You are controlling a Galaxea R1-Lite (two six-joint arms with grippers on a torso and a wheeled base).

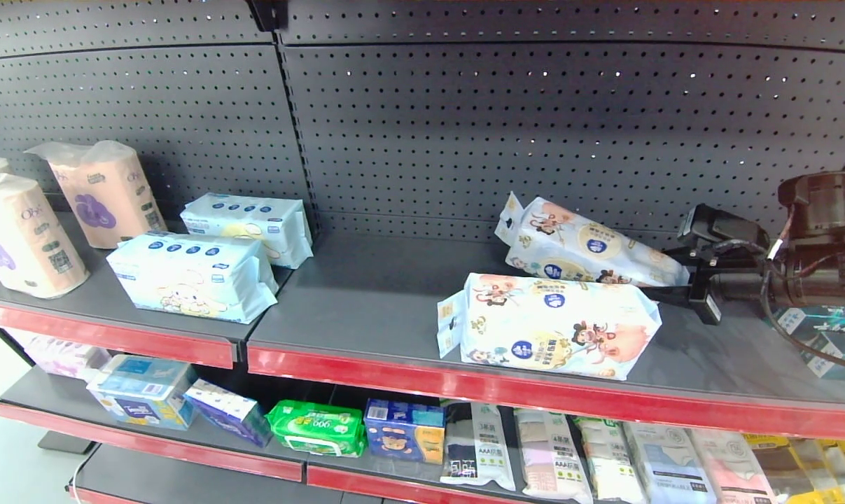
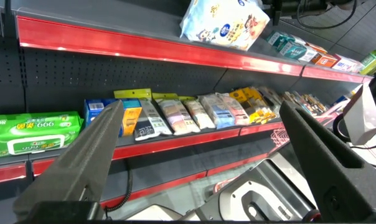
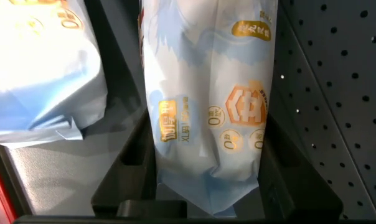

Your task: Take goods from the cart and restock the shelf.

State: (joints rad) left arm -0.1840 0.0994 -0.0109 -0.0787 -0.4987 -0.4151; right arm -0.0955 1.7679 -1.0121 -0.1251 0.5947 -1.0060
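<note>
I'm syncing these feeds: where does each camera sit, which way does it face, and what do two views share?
Head view: on the head, facing forward-down at the upper shelf; right gripper holds the rear tissue pack.
Left wrist view: low, facing the lower shelves; open left gripper frames it.
Right wrist view: on that wrist, looking along its fingers at the rear tissue pack.
Shared: head and left wrist both show the front tissue pack.
</note>
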